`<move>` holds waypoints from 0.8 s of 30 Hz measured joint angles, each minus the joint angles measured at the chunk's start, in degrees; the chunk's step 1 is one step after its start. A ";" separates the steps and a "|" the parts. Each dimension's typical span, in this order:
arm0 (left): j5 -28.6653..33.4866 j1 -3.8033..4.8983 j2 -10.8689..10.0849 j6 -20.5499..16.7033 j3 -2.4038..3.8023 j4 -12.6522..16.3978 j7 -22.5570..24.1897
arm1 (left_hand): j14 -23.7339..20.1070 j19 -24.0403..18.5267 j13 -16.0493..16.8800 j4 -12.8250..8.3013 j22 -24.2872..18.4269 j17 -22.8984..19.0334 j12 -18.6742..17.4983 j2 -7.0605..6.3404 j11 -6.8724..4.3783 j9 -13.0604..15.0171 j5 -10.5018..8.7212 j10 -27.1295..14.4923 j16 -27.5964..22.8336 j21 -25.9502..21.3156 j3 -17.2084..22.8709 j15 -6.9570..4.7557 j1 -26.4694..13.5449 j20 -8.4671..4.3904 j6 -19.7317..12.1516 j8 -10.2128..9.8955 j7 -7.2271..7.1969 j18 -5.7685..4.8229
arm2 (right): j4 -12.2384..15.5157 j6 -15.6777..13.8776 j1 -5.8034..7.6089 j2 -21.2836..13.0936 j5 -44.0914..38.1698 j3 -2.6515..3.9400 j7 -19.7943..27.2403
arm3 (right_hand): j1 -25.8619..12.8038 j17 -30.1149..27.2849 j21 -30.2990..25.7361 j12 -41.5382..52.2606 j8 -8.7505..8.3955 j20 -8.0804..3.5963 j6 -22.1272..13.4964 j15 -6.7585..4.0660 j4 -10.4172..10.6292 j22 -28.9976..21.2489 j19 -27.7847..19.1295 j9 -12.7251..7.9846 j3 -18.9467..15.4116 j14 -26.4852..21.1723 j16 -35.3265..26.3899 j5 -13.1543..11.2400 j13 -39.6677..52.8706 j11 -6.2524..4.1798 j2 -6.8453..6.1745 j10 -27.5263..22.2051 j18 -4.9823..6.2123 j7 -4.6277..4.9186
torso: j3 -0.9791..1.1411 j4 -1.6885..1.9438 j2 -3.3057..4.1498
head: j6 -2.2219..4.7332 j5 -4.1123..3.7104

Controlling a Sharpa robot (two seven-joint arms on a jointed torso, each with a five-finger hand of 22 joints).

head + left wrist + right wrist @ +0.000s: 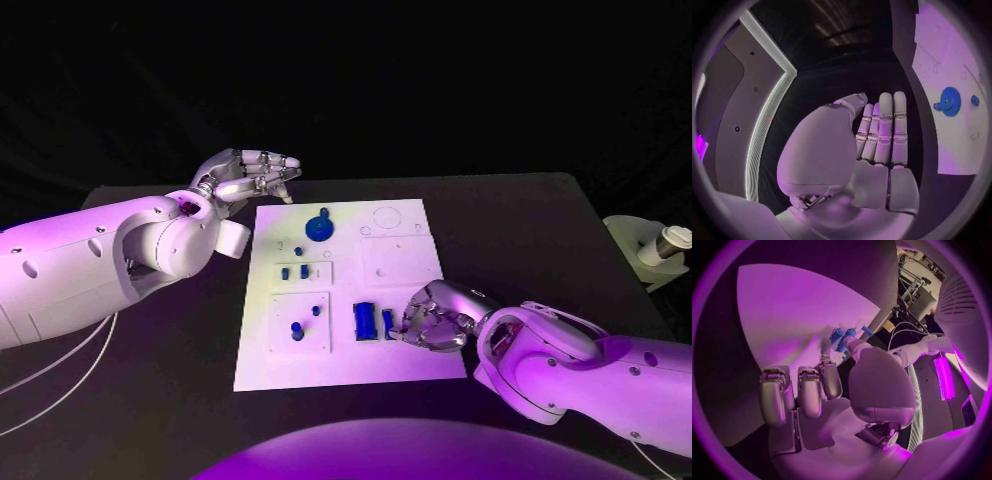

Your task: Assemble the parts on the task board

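Our right hand (433, 318) pinches a small blue part (844, 338) at its fingertips, over the white board (418, 360). Our left hand (248, 176) hovers empty, fingers together, beside the board's far corner. Next, we judge, the part must be lined up and pressed into its seat.

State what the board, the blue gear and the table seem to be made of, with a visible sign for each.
Board: likely plastic, white, flat, matt.
Gear: probably moulded plastic, even blue colour, toothed rim.
Table: material unclear, black, matt, no glare.
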 measured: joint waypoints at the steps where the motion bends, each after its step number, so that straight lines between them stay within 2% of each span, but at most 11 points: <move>1: 0.00 0.00 0.01 0.00 0.00 0.00 0.00 | 0.00 0.00 0.00 0.00 0.00 0.00 0.00 0.00 0.00 0.00 0.00 0.00 0.00 0.00 0.00 0.00 0.00 0.00 0.00 0.00 0.00 0.00 | -0.15 0.11 -0.01 0.08 -0.02 0.00 0.12 | 0.11 0.00 0.00 0.00 0.00 0.00 0.00 0.00 -0.01 0.00 0.00 0.00 -0.01 0.00 0.00 0.00 0.00 0.00 0.10 0.00 0.00 0.00 | 0.00 0.00 0.01 | 0.01 -0.02; 3: 0.00 0.00 0.03 0.01 0.00 0.00 -0.01 | 0.00 0.00 0.00 0.00 0.00 0.00 0.00 0.00 0.00 0.00 0.00 0.00 0.00 0.00 0.00 0.00 0.00 0.00 0.00 0.00 0.00 0.00 | -0.64 0.35 -0.07 0.47 -0.10 0.00 0.30 | 0.37 0.00 0.00 0.00 0.00 0.00 0.00 0.00 -0.01 0.00 0.00 -0.06 -0.01 0.00 0.00 -0.22 0.00 0.00 -0.10 0.00 0.01 0.00 | 0.00 0.03 0.02 | 0.02 -0.07; 14: 0.00 0.00 0.01 0.03 0.00 0.02 -0.03 | 0.00 0.00 0.00 0.00 -0.01 0.00 0.00 0.00 0.00 0.01 0.00 0.00 0.00 0.00 0.00 0.00 0.00 0.00 0.00 0.00 0.00 0.00 | -3.28 1.46 -0.50 2.32 -1.29 0.04 0.13 | 2.79 0.04 0.00 0.00 -0.14 0.00 0.00 0.01 -0.17 -0.01 0.00 -0.08 -0.17 0.00 0.00 -0.45 0.00 0.00 0.62 0.00 0.00 0.00 | 0.02 0.18 0.08 | -0.24 -0.10; 24: 0.00 0.00 -0.01 0.05 0.00 0.04 -0.07 | 0.00 0.00 0.01 0.00 -0.01 0.00 0.00 0.00 0.00 0.01 0.00 0.00 0.00 0.00 0.00 0.00 0.00 0.00 0.00 0.00 0.00 0.00 | -3.53 1.54 -0.66 2.67 -2.98 0.09 -0.33 | 2.90 0.04 0.00 0.00 -0.20 0.00 0.17 0.01 -0.35 -0.01 0.00 -0.43 0.00 0.00 0.00 -0.67 0.00 -0.21 0.62 -0.21 0.00 -0.17 | -0.04 0.07 -0.01 | -0.23 0.03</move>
